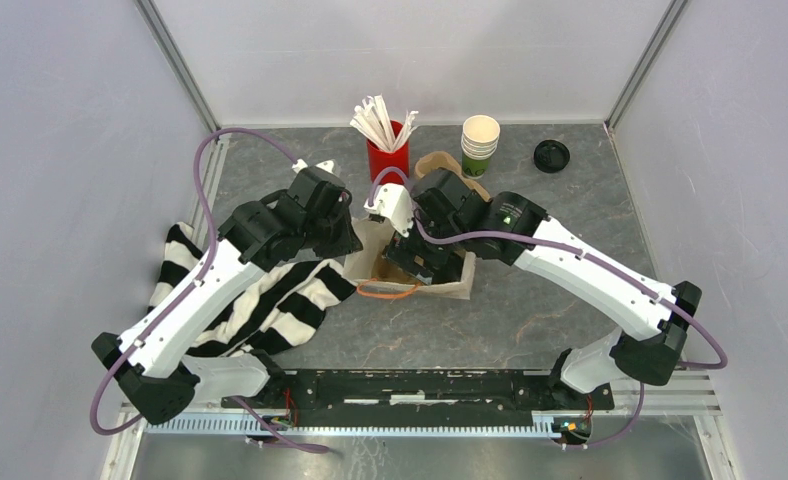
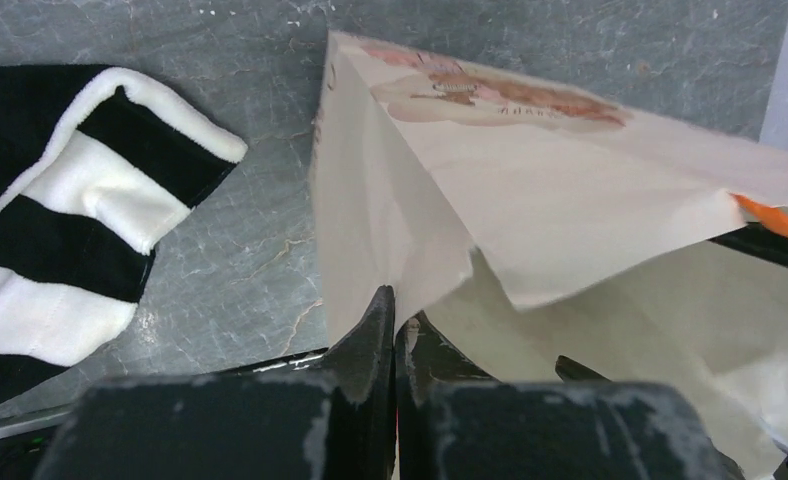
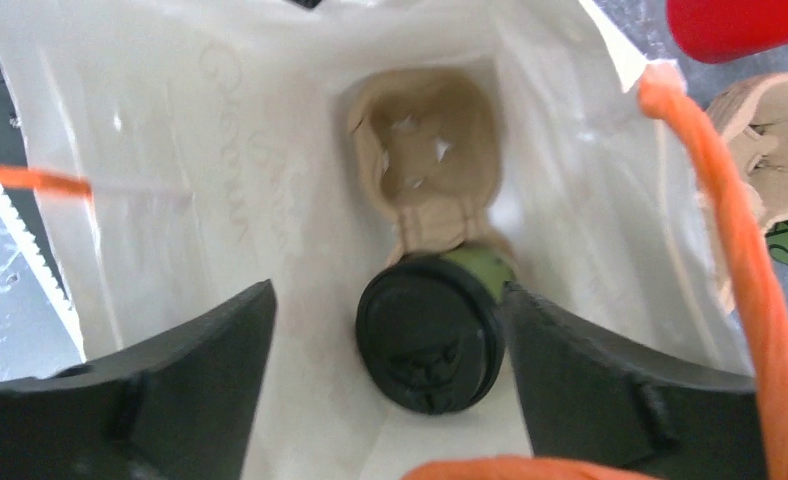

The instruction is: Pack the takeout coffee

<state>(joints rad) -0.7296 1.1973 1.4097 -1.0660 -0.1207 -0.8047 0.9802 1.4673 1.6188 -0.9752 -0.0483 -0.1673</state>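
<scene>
Okay, on the right wrist view I'm looking straight down into the white paper bag (image 3: 220, 180), and the right gripper (image 3: 387, 292) is inside its mouth with the jaws spread wide. The takeout coffee (image 3: 430, 335) is in the bag, black lid facing up at me, a sliver of green cup showing at its upper right. It sits between the two fingers but off centre: bare bag shows between the lid and the finger on the left of the frame, while the finger on the right is hard up against the lid's edge, and I can't tell whether they touch. Just above the cup in the frame a tan cardboard carrier (image 3: 430, 150) lies on the bag's floor. An orange handle (image 3: 740, 280) runs down the right side. Over on the left wrist view, the left gripper (image 2: 395, 330) has its jaws pressed together, pinching the bag's wall, with a striped cloth (image 2: 60, 230) on the table at left
</scene>
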